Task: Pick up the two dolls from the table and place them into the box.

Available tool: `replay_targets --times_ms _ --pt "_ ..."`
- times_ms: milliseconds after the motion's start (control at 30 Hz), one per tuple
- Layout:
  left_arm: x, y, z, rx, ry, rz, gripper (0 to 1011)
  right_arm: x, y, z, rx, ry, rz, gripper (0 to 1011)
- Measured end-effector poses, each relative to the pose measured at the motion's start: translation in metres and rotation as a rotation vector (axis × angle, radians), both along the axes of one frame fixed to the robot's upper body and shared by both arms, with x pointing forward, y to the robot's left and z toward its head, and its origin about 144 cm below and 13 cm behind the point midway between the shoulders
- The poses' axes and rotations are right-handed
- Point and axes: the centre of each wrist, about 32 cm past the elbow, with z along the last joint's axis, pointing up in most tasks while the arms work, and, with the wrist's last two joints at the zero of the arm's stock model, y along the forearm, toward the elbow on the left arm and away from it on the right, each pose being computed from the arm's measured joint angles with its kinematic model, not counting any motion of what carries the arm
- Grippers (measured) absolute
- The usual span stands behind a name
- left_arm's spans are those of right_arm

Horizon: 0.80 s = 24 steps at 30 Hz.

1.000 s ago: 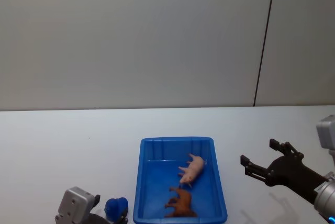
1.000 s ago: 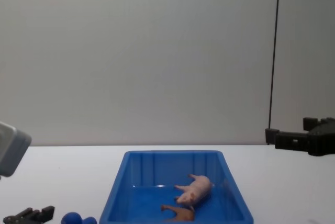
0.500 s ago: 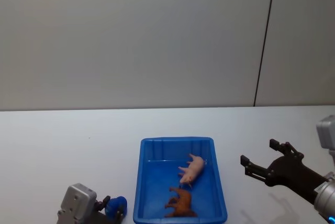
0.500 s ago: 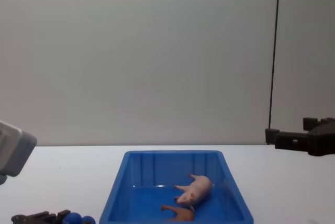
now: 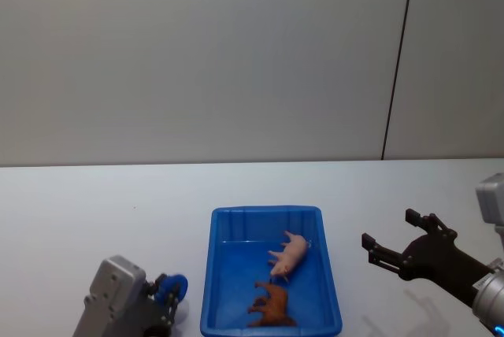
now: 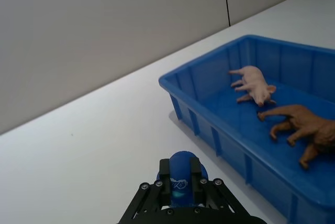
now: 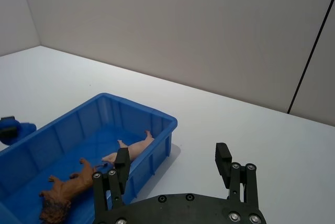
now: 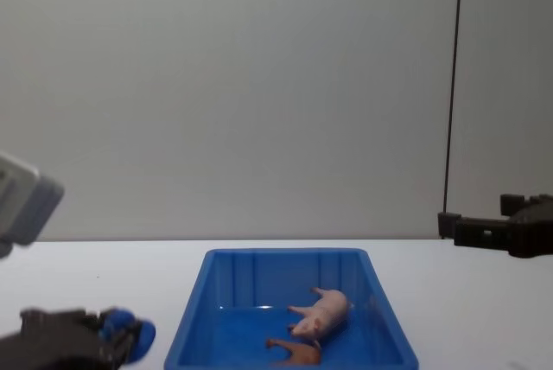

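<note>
Left gripper [image 5: 169,299], just left of the box [image 5: 224,223], pinches a blue ball [image 6: 180,169]; pig [image 5: 290,255] and brown doll [image 5: 272,303] lie inside the box; right gripper [image 5: 390,244], right of it, spread and empty. Risk: a careless left-arm sweep could nudge the box.

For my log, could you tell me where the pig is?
In the head view, the pink pig lies inside the blue bin, beyond the brown animal.

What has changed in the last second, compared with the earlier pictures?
The left gripper, shut on a small blue object, rose and turned beside the box. The right gripper stayed open and still; the pig and the brown animal lie unmoved in the box.
</note>
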Motion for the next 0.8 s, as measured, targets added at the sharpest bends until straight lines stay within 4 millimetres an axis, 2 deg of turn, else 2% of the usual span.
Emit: replay_targets --times_ms 367,600,800 --pt "0.012 -0.008 0.036 0.063 -0.11 -0.025 163 0.0 0.0 0.0 0.0 0.0 0.0 1001" --pt "0.025 -0.025 0.054 0.084 -0.168 -0.081 130 0.0 0.0 0.0 0.0 0.0 0.0 1001" --pt "0.032 -0.038 0.06 0.081 -0.191 -0.124 292 0.0 0.0 0.0 0.0 0.0 0.0 1001"
